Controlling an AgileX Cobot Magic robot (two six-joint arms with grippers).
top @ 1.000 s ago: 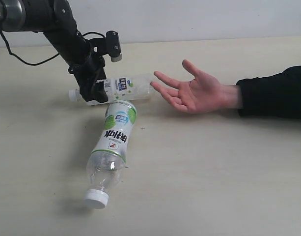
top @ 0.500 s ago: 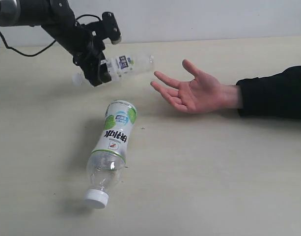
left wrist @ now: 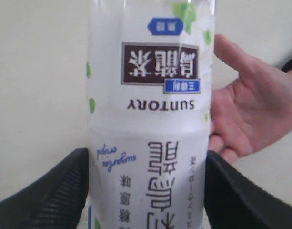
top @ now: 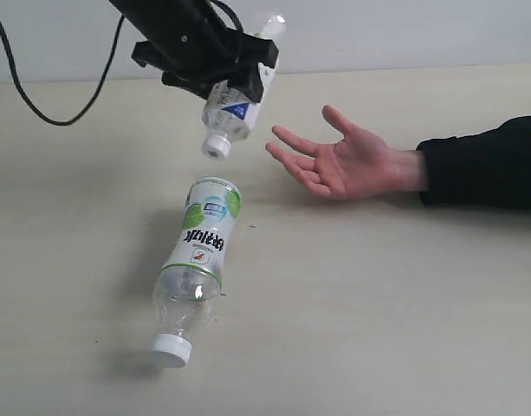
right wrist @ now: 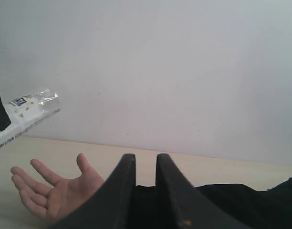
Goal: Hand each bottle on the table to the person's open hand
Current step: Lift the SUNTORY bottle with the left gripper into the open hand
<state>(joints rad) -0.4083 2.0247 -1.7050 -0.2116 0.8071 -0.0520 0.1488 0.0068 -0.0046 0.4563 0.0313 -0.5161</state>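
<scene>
The black left pincer (left wrist: 146, 188) is clamped across the middle of a clear plastic bottle with a white label dotted green (top: 229, 108). It holds the bottle clear of the pale cream tabletop (top: 378, 303), and a mid-body grip leaves both ends free for a receiving palm. In the exterior view the bottle's long axis runs steeply from its base at 1 o'clock to its white cap at 7, so the cap points down at the tabletop, not at the hand. Below it, at 6 o'clock, a second clear plastic bottle with a white-green label (top: 204, 234) lies flat, base at 12, cap at 7. At 3 o'clock the person's open hand (top: 347, 165) lies palm up, fingers aimed at 10 — near, not touching. The black right pincer (right wrist: 146, 162) seems nearly closed on nothing.
</scene>
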